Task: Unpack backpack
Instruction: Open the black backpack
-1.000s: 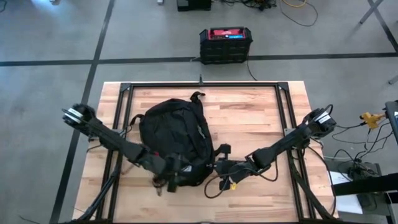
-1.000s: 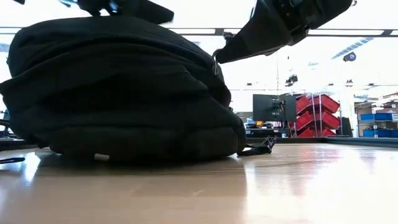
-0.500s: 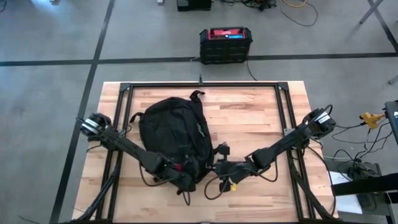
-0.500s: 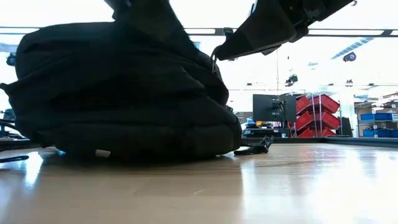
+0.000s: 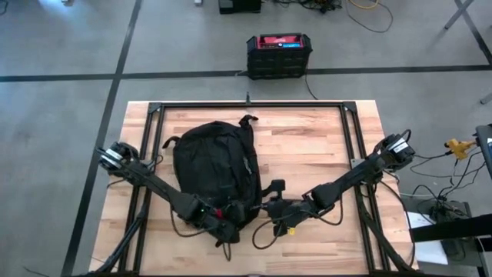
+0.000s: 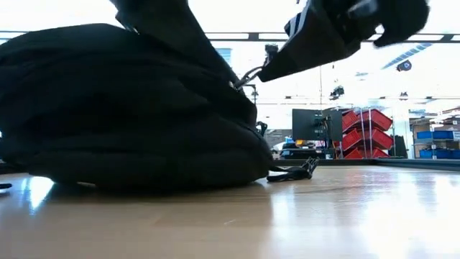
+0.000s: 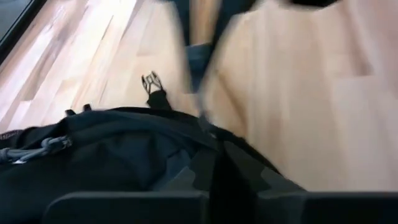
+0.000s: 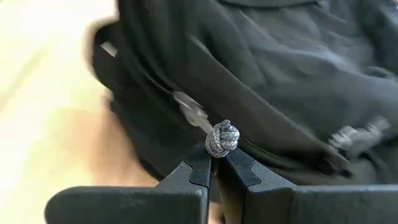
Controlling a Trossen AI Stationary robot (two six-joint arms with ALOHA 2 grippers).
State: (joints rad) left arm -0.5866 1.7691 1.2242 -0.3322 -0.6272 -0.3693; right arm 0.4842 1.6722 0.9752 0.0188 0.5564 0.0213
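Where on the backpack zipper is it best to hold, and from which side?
Grip the cord under the grey knot of the zipper pull. The knot stops slipping. Come from the backpack's right edge, where the right gripper already pinches it.

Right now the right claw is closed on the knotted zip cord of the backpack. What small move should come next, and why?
Probably a short, steady pull of the zip cord along the zip line with the right claw. It pinches the cord just under the knot, the metal zip tab is stretched toward it, and the backpack looks closed. The left claw at the bag's near end may brace it.
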